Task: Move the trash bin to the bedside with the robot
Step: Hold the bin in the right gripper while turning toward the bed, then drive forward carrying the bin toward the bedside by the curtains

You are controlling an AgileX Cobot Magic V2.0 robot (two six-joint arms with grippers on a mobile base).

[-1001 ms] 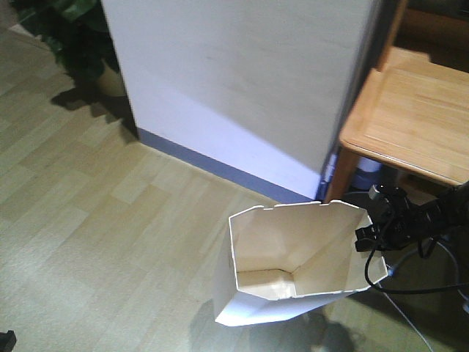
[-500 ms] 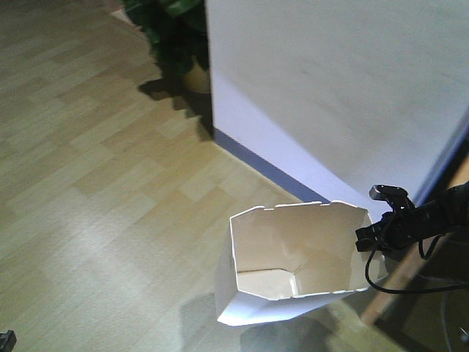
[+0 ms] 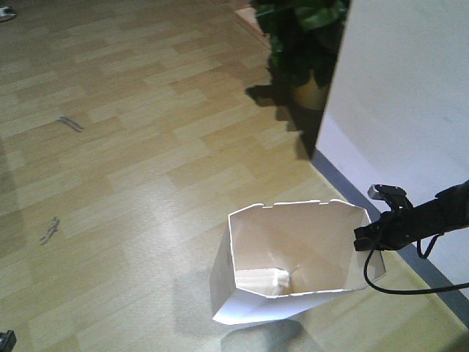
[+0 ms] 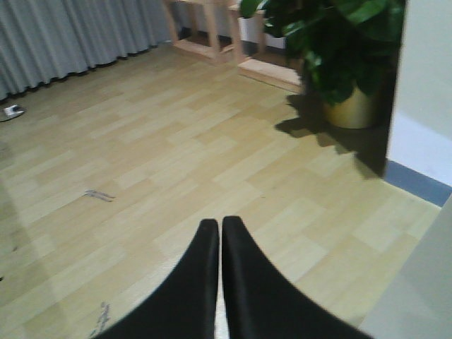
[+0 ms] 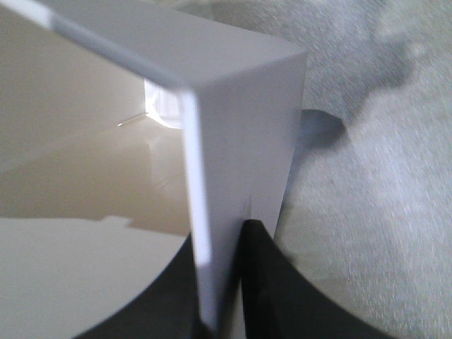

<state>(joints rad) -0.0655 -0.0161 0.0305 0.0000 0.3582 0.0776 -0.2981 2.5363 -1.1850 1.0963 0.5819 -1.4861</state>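
Observation:
The white trash bin [image 3: 293, 238], with a many-sided rim and cream inside, hangs low in the front view above the wood floor. My right gripper [image 3: 364, 239], on a slim black arm with trailing cables, is shut on the bin's right rim. In the right wrist view the bin's thin wall [image 5: 240, 106] runs between the black fingers of the right gripper [image 5: 222, 236], one inside and one outside. My left gripper [image 4: 219, 223] is shut and empty above the bare floor. The bed is out of view.
A potted plant [image 3: 304, 44] stands at the corner of a white wall [image 3: 399, 110] with a blue-grey baseboard; it also shows in the left wrist view [image 4: 339, 56]. Small scraps [image 3: 71, 124] lie on the floor. Grey curtains [image 4: 70, 35] and wooden furniture legs [image 4: 212, 28] stand far off.
The view has swung left: the wooden desk and most of the wall slid out to the right, and the plant and open floor came in. The bin and right gripper keep their place in view.

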